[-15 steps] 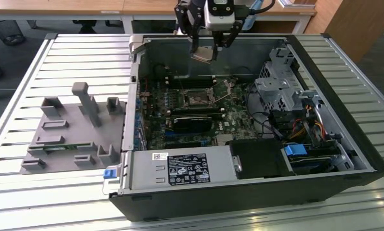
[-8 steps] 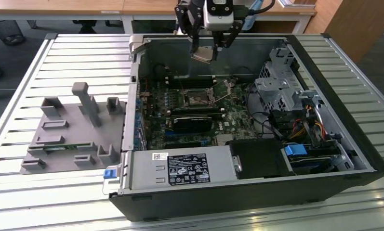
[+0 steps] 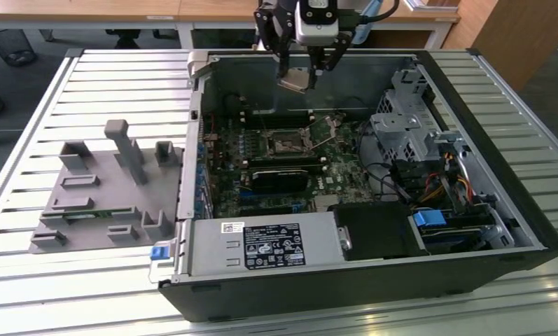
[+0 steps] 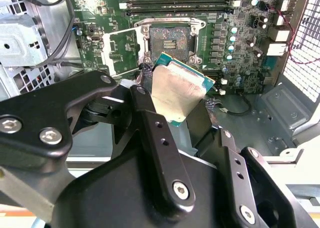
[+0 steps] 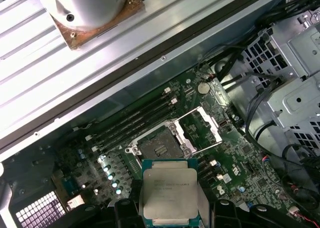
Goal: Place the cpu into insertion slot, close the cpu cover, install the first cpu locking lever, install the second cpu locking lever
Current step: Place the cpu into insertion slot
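Black fingers (image 4: 150, 123) of the gripper (image 4: 181, 107) fill the foreground of both wrist views, and we see them pinching the cpu (image 4: 177, 90) by two opposite edges. We see the chip held tilted, its dull metal top facing the camera and a green edge showing along one side. It hangs in the air, clear of the green motherboard (image 4: 240, 62).

In the first wrist view the cpu (image 5: 169, 193) sits between the gripper (image 5: 172, 212) tips, with the insertion slot (image 5: 159, 147) just beyond it on the board, uncovered and dark. We find the cpu cover (image 5: 200, 125) swung open beside the slot, its square window showing the board through it. The second wrist view shows the same: slot (image 4: 170, 37) bare, cover (image 4: 120, 47) folded away next to it.

From the exterior view we place the gripper (image 3: 305, 73) near the far wall of the open computer case (image 3: 353, 287), above the slot (image 3: 286, 143) and well apart from it. The case rests on a slatted metal table (image 3: 120, 77), with a grey fixture tray (image 3: 101, 189) on the exterior view's left.
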`<state>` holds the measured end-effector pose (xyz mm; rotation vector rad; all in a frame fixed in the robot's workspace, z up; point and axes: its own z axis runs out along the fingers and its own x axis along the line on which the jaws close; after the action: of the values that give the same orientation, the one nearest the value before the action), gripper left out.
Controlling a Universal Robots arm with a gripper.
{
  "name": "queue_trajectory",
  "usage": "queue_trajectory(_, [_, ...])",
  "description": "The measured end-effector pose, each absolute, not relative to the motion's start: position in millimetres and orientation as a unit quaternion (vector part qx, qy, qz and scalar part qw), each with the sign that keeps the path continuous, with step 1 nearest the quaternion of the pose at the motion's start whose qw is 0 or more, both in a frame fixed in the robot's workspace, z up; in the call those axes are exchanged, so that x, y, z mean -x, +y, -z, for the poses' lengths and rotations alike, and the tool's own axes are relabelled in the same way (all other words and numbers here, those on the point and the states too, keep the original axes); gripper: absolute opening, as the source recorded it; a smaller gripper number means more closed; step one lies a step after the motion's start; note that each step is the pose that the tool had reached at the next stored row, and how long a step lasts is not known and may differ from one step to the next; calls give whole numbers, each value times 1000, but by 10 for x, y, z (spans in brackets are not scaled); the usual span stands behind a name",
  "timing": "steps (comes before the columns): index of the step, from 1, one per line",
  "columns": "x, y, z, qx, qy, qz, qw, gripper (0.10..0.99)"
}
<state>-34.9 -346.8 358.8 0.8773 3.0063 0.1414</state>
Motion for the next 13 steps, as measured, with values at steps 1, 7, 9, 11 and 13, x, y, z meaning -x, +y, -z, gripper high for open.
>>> queue_trajectory(1, [349, -3468, -3586, -280, 959, -45, 3, 525])
queue_trajectory(7, [349, -3468, -3569, -280, 959, -45, 3, 525])
queue_trajectory(9, [349, -3468, -3564, -280, 959, -45, 3, 525])
queue_trajectory(11, [349, -3468, -3559, -280, 959, -45, 3, 525])
queue_trajectory(13, [349, -3468, -3555, -280, 959, -45, 3, 525])
